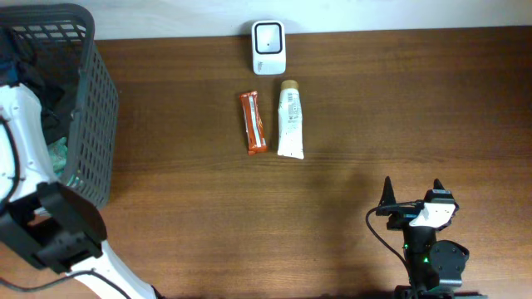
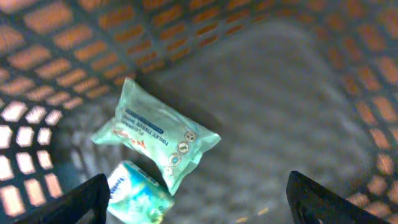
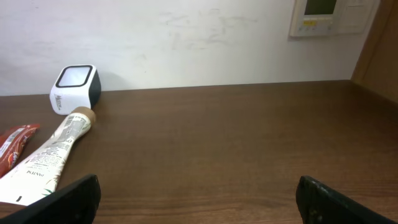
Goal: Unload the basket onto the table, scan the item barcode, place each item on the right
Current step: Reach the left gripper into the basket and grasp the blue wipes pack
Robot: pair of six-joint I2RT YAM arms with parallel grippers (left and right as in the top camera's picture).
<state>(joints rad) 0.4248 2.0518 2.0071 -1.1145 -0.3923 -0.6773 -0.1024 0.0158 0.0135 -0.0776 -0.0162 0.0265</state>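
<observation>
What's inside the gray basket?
A big green tissue pack and a smaller pack lie on the basket floor. Overhead, the left arm hides most of the inside.

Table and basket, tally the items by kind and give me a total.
Barcode scanner: 1
Orange snack bar: 1
White tube: 1
Grey basket: 1
Green tissue packs, in the basket: 2
Total: 6

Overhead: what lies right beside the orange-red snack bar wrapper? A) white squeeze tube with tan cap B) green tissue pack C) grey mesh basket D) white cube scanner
A: the white squeeze tube with tan cap lies parallel alongside the orange-red snack bar wrapper.
</observation>
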